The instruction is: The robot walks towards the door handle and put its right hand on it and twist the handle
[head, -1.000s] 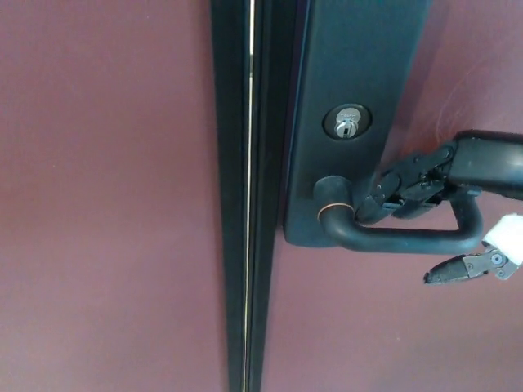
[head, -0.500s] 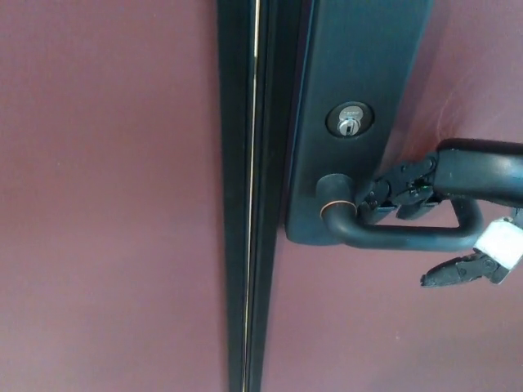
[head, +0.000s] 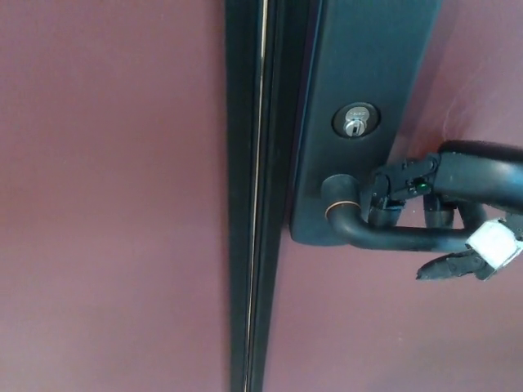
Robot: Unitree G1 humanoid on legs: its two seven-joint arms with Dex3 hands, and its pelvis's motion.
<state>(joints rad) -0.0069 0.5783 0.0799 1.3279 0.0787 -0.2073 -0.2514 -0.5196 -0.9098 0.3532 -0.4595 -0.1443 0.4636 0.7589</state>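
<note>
The right hand (head: 433, 208) is reaching in from the right edge and is grasping the door handle (head: 392, 237): its two thick fingers (head: 384, 214) are curling down over the top of the lever bar, hooked behind it, while the thumb (head: 445, 265) is lying below the bar, pointing left, with a pale band around its base. Whether the thumb is touching the underside of the bar cannot be told; a thin gap seems to be showing there. The grip is wrapping the bar but is not fully clenched. The lever is lying roughly level under the fingers, running left from the hand to its round hub (head: 337, 200), which is ringed with a worn copper edge. Just above and left of the hand, the keyhole cylinder (head: 355, 120) is sitting in the dark backplate (head: 359, 65), which is standing upright on the maroon door (head: 106, 196). Further left of the hand, the dark door edge strip (head: 260, 196) is running from top to bottom. The left hand is not appearing anywhere.
</note>
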